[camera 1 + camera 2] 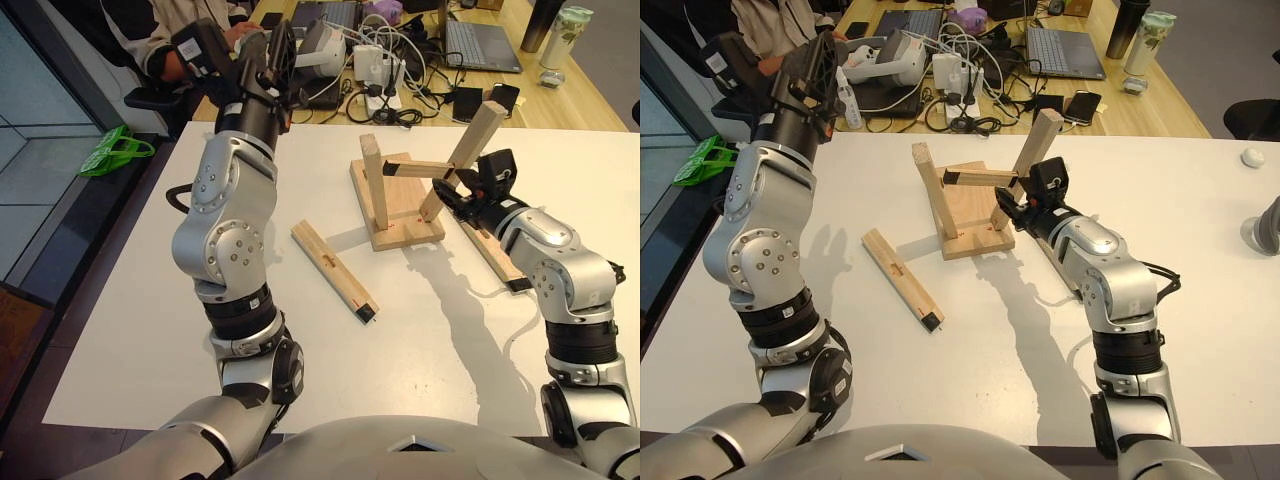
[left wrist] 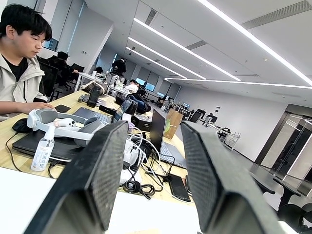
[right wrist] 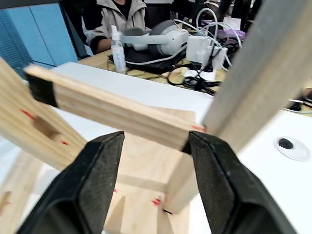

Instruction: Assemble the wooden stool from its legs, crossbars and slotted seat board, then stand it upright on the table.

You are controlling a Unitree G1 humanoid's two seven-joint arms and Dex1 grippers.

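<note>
Seat board [image 1: 405, 232] lies flat on the table [image 1: 420, 340] in the head views. Its slots appear to hold one upright leg [image 1: 374, 180] and one tilted leg [image 1: 470, 140], with a crossbar [image 1: 425, 168] between them; a loose leg [image 1: 333, 270] lies beside.

In the left wrist view, the left gripper [image 2: 156, 180] is raised, its fingers [image 2: 102, 180] partly open and empty.

In the right wrist view, the right gripper [image 3: 156, 165] is spread just under the crossbar and grips nothing. A careless push could lever the tilted leg from its slot.
</note>
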